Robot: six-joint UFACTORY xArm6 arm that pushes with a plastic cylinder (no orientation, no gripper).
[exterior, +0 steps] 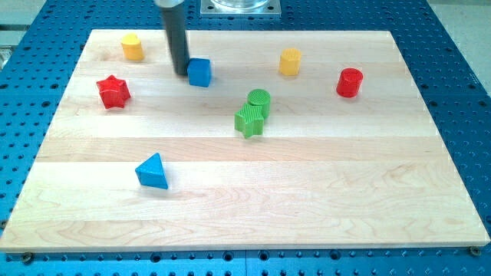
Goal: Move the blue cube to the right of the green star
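A pale wooden counter rests on a blue perforated metal base under even light.

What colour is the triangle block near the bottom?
Blue. The triangle block shows plainly in the camera view, the only one.

Bright, even light is falling from above, washing the pale wooden tabletop almost white along the view's bottom edge. Blocks are casting only short, soft shadows close beneath them. My tip is throwing a faint shade beside the blue cube. Focus is holding sharp; the board's edges are bowing slightly.
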